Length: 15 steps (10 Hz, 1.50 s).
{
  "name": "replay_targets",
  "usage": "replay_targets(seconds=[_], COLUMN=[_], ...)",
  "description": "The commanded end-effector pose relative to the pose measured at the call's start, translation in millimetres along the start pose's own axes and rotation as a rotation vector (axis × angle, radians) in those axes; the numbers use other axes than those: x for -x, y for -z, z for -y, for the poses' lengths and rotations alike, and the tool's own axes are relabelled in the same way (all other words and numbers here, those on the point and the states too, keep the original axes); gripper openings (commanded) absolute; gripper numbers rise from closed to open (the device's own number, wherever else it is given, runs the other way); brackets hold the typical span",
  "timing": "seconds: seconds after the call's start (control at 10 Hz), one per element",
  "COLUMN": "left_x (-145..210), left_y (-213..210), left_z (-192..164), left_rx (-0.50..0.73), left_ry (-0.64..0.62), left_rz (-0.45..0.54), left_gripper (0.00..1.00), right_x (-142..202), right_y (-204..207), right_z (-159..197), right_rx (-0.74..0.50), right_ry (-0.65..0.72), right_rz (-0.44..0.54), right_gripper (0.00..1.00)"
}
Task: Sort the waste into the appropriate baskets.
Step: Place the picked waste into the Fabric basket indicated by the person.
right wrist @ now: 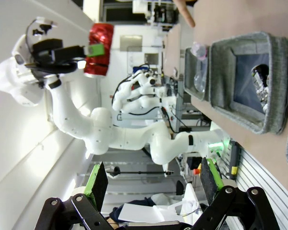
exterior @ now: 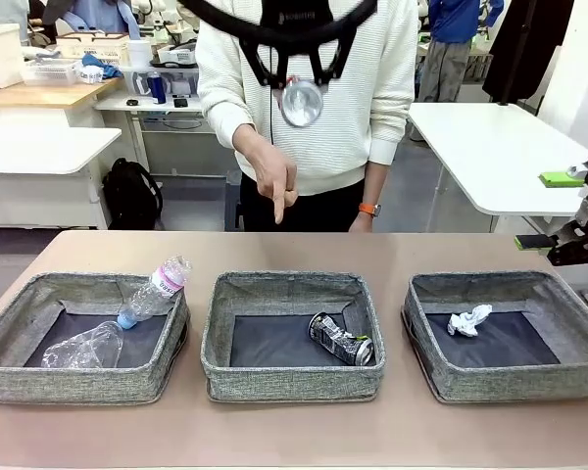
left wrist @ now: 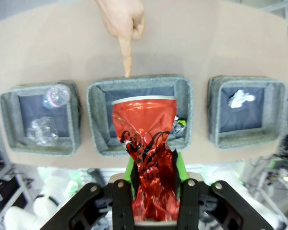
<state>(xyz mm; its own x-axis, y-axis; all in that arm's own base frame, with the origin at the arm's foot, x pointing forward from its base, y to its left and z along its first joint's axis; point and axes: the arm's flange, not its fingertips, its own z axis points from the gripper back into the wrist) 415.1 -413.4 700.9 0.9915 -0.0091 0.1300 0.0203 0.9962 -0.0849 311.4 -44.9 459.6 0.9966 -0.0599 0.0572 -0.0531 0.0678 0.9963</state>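
1. Front view: I see a brown worktop (exterior: 294,250) in a lab, with a person at the far side whose hand (exterior: 269,171) points down. Three grey baskets sit in a row. The left basket (exterior: 83,338) holds a crushed clear bottle (exterior: 83,348) and a pink-label bottle (exterior: 157,289), the middle basket (exterior: 294,336) a black can (exterior: 340,339), and the right basket (exterior: 510,333) white paper (exterior: 468,319). My right gripper (exterior: 568,211) is at the right edge.
2. Left wrist view: my left gripper (left wrist: 153,191) hangs over the middle basket, jaws clamped on the crushed red can (left wrist: 146,167).
3. Right wrist view: the right gripper's jaws stand wide, holding nothing.
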Motion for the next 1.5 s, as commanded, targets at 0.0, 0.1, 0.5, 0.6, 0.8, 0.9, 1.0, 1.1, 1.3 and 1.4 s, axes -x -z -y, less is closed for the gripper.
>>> replay_targets(seconds=[0.0,0.1,0.5,0.6,0.8,0.9,1.0,1.1,1.3,1.4], left_x=[55,73,98,95,90,89,88,87,87,86], left_y=[68,99,195,198,198,198,197,198,198,199], left_z=[-37,-51,-58,-49,-43,-44,-43,-44,-44,-44], left_rx=[0.017,0.057,-0.003,-0.020,0.025,0.026,0.029,0.028,0.035,0.038], left_ry=[0.162,0.202,0.211,0.228,0.221,0.201,0.188,0.186,0.176,0.172], left_rz=[-0.038,-0.023,-0.029,-0.034,-0.025,-0.025,-0.028,-0.027,-0.022,-0.021], left_gripper=[0.35,0.35,0.35,0.35,0.35,0.35,0.35,0.35,0.92,1.00], right_x=[0,0,0,0,0,0,0,0,0,0], right_y=[0,0,0,0,0,0,0,0,0,0], right_z=[-6,-6,-6,-6,-6,-6,-6,-6,-6,-6], right_rx=[-0.011,-0.011,-0.011,-0.011,-0.011,-0.011,-0.011,-0.011,-0.011,-0.011], right_ry=[0.018,0.018,0.018,0.018,0.018,0.018,0.018,0.018,0.018,0.018], right_rz=[0.001,0.001,0.001,0.001,0.001,0.001,0.001,0.001,0.001,0.001], right_gripper=[1.00,1.00,1.00,1.00,1.00,1.00,1.00,1.00,1.00,1.00])
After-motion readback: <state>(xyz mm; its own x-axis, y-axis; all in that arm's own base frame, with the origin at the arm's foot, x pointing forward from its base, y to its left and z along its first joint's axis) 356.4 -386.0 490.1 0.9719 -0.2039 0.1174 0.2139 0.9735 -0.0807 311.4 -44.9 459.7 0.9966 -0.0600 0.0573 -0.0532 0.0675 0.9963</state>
